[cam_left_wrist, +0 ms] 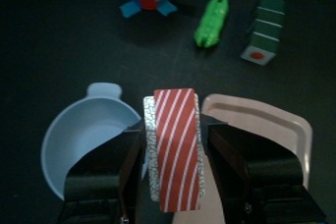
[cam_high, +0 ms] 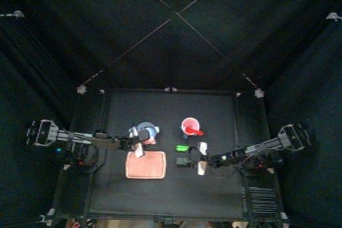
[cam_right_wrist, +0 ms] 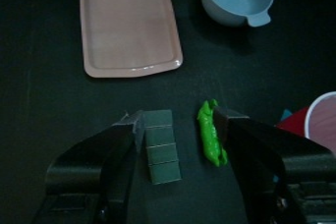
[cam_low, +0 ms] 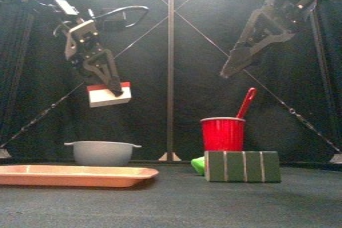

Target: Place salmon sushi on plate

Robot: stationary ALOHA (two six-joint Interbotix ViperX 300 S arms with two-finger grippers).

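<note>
Left gripper (cam_left_wrist: pixel 175 159) pinching salmon sushi (cam_left_wrist: pixel 175 144) near empty plate (cam_left_wrist: pixel 269 120); right gripper (cam_right_wrist: pixel 178 135) spread.

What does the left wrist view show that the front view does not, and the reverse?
Only the left wrist view shows the striped red top of the salmon sushi held in the left tool, and the plate's and bowl's insides. Only the front view shows the sushi hanging well above the table, and the right tool raised high, holding nothing. Both show the red cup, the green block and the green piece beside it.
</note>
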